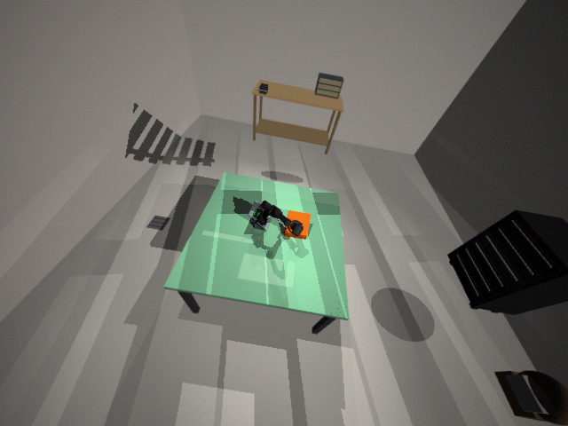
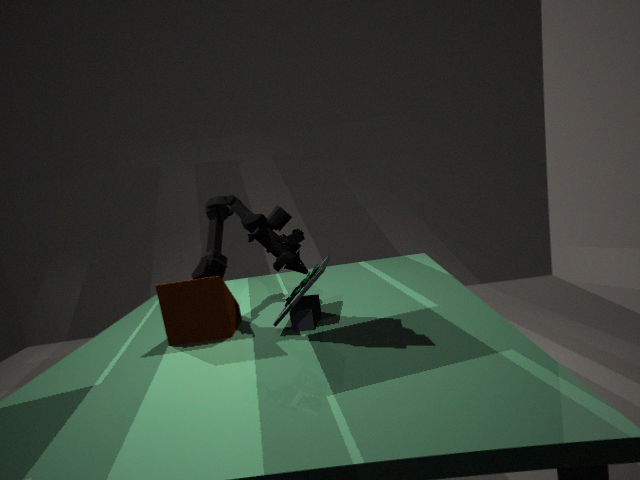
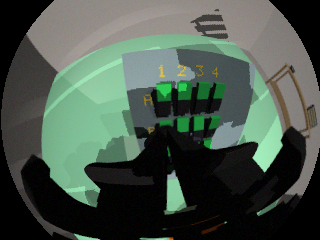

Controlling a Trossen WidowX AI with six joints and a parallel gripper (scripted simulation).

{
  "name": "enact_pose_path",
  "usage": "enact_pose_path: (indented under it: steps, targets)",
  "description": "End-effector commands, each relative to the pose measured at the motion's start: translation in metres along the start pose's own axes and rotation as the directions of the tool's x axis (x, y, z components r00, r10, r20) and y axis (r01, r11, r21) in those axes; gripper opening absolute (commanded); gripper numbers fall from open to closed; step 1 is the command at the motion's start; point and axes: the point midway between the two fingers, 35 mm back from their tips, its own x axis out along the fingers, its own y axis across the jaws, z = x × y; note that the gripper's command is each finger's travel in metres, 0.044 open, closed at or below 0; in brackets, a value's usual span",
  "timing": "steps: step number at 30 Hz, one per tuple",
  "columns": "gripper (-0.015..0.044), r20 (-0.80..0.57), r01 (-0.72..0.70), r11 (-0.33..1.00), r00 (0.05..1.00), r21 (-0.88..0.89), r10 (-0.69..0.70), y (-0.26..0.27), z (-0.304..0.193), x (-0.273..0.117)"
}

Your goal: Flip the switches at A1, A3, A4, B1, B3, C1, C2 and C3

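The grey switch panel (image 2: 280,318) (image 3: 139,65) stands tilted on a dark support. In the wrist view, row A shows A1 (image 3: 164,92), A2 (image 3: 184,91), A3 (image 3: 203,91) and A4 (image 3: 219,91), each green at the far half and dark at the near half. Parts of row B show: B2 (image 3: 183,124), B3 (image 3: 199,123) and B4 (image 3: 215,122). I cannot tell surely which ends are raised. My gripper (image 2: 306,271) (image 3: 165,129) is shut and empty, its tips at or just above the panel around B1. It hides most of row C and part of row B.
An orange block (image 1: 300,216) (image 2: 191,312) stands on the green table (image 1: 220,270) (image 2: 413,403) close beside the arm's base. The dark support block (image 2: 305,312) is under the panel. A wooden shelf (image 1: 298,95) and a black cabinet (image 1: 508,265) stand away from the table.
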Motion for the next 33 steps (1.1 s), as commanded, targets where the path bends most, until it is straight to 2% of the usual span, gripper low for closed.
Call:
enact_pose_path:
  steps: [1, 33]
  targets:
    - [0.0, -0.001, 0.005, 1.0, 1.0, 0.004, -0.005, -0.0009, -0.0006, 0.0011]
    - [0.0, -0.001, 0.005, 1.0, 1.0, 0.004, -0.005, -0.0008, -0.0005, 0.0054]
